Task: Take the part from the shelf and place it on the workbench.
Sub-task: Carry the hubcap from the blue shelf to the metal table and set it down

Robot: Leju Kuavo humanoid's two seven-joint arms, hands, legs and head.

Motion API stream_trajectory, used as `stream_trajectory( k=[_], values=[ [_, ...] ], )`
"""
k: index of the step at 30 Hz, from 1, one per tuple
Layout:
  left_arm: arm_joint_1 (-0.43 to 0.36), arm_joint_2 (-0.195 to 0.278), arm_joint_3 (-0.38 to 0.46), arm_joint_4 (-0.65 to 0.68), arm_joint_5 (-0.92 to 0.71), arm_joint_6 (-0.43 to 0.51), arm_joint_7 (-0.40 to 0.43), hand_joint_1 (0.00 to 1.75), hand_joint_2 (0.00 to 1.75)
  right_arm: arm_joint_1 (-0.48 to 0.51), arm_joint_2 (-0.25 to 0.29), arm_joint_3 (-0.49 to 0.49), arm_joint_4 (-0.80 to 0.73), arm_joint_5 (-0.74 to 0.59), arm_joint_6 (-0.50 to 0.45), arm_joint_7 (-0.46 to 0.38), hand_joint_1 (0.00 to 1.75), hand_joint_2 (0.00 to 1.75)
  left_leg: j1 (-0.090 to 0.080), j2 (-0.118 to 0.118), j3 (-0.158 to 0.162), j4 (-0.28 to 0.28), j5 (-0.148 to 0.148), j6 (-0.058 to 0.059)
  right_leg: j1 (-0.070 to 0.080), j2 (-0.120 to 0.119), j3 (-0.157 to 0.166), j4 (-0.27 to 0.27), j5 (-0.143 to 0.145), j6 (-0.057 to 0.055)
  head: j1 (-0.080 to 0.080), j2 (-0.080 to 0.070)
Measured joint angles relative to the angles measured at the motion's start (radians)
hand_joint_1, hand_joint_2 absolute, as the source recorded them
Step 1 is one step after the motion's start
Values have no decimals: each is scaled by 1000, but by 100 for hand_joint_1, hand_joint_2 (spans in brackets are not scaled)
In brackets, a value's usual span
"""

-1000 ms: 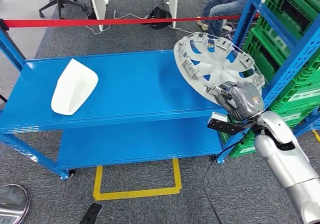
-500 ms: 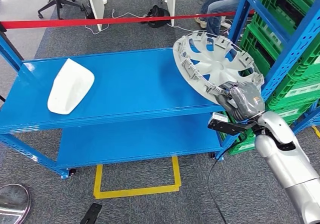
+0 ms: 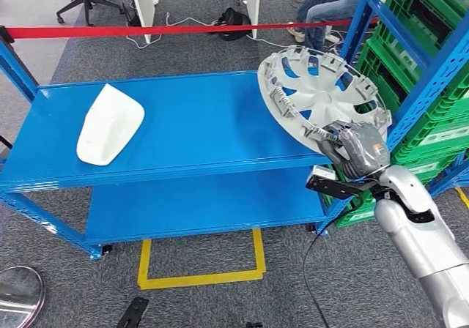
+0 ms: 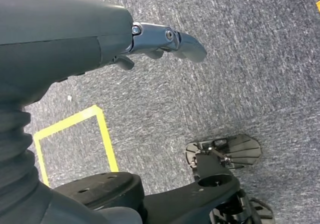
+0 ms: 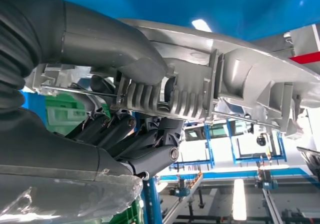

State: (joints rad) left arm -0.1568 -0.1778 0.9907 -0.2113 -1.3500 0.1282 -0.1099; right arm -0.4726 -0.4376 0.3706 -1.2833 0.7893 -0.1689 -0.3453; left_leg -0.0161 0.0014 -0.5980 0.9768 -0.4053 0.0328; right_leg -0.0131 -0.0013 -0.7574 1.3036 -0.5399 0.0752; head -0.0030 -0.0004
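Silver-grey plastic is what we see first: the wheel cover (image 3: 323,94), its ribbed underside up, tilted over the right end of the blue desk (image 3: 187,127), with its near rim gripped by the right hand (image 3: 357,148). In the right wrist view the thumb lies over the rim and the dark fingers (image 5: 124,134) curl in beneath it, so the part (image 5: 211,79) is pinched between them.

Against the picture of half a second ago, the whole scene has slid a little rightward (the camera has moved, we judge, since the red barrier tape (image 3: 154,30) and the white moulded part (image 3: 109,125) shifted together). The cover keeps nearly the same tilt and the same place over the desk's right end, and the hand's hold on its rim looks unchanged.

The left hand (image 4: 113,39) hangs over grey carpet (image 4: 245,74) beside a yellow floor marking (image 4: 102,129); one finger juts straight out, but we cannot tell how the rest lie.

Green crates (image 3: 437,138) on the blue rack at the right carry pale labels, too small for us to read.
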Motion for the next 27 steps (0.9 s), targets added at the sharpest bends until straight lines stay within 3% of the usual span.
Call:
stream_trajectory(
  k=[1, 3, 5, 8, 10, 13, 15, 16, 17, 19, 21, 24, 26, 27],
  values=[
    [0, -1, 0, 0, 0, -1, -1, 0, 175, 1, 0, 0, 0, 0, 0, 0, 175, 175, 2, 0, 0, 2, -1, -3, -2, 0, 17, -31, 23, 3, 0, 0],
    [0, -2, 0, 0, 0, -2, -2, 0, 175, 2, 0, 0, 0, 0, 0, -1, 175, 175, 8, -2, -2, 14, -9, -16, -7, -2, 87, -162, 80, 13, 0, 0],
    [-2, -1, 0, 0, 0, -2, -4, 0, 175, 2, 1, 0, 0, 1, 0, -5, 175, 175, 7, -3, -9, 30, -15, -29, -9, 2, 133, -246, 102, 7, 0, 0],
    [-3, 0, 0, 0, 0, -2, -4, 0, 175, 2, 2, 4, 0, 2, 0, -12, 175, 175, 5, -4, -17, 35, -13, -38, -7, 6, 132, -250, 103, -20, -6, 0],
    [-4, 0, 0, 0, -1, -2, -4, 0, 175, 0, 3, 7, 0, 2, 1, -13, 175, 175, 6, -4, -30, 60, -36, -48, -9, 3, 130, -251, 106, -34, -7, 0],
    [-6, 1, 0, 0, -1, -2, -4, 0, 175, -5, 4, 7, 0, 2, 1, -13, 175, 175, 12, -4, -109, 234, -131, -65, -12, -5, 125, -252, 109, -46, -9, 0],
    [-4, 1, 0, 0, -1, -2, -4, 0, 175, -5, 4, 7, 1, 3, 1, -12, 175, 175, 17, -3, -148, 322, -155, -69, -13, -8, 121, -252, 111, -46, -8, 0],
    [-3, 1, 0, 0, -1, -2, -4, 0, 175, -5, 4, 7, 1, 3, 1, -12, 175, 175, 19, -3, -142, 314, -140, -70, -15, -8, 120, -252, 112, -45, -8, 0],
    [-3, 1, 0, 0, -1, -1, -4, 0, 175, -6, 4, 7, 2, 3, 0, -12, 175, 175, 21, -4, -116, 268, -109, -70, -18, -8, 120, -252, 114, -42, -8, 0],
    [-3, 0, 0, 0, -1, -1, -4, 0, 175, -8, 4, 7, 1, 3, 0, -12, 175, 175, 25, -9, -43, 133, -51, -73, -20, -4, 117, -251, 117, -34, -10, 0],
    [-4, 0, 0, 0, -1, -1, -4, 0, 175, -10, 4, 6, 1, 4, -1, -10, 175, 175, 27, -14, -7, 54, -36, -71, -18, 1, 109, -253, 124, -20, -11, 0],
    [-3, 0, 0, 0, 0, -1, -4, 0, 175, -11, 4, 5, 2, 4, -1, -8, 175, 175, 24, -13, -10, 41, -33, -51, -20, 4, 104, -264, 134, 1, -10, 0],
    [-4, 1, 0, 0, 0, 0, -4, 0, 175, -11, 4, 5, 2, 4, -1, -8, 175, 175, 24, -10, -12, 37, -26, -33, -20, 3, 83, -218, 99, 6, -7, 0],
    [-4, 1, 0, 0, 0, 0, -4, 0, 175, -11, 4, 5, 2, 4, -1, -8, 175, 175, 23, -10, -12, 36, -23, -27, -19, 2, 59, -162, 65, 6, -5, 0]
  ],
)
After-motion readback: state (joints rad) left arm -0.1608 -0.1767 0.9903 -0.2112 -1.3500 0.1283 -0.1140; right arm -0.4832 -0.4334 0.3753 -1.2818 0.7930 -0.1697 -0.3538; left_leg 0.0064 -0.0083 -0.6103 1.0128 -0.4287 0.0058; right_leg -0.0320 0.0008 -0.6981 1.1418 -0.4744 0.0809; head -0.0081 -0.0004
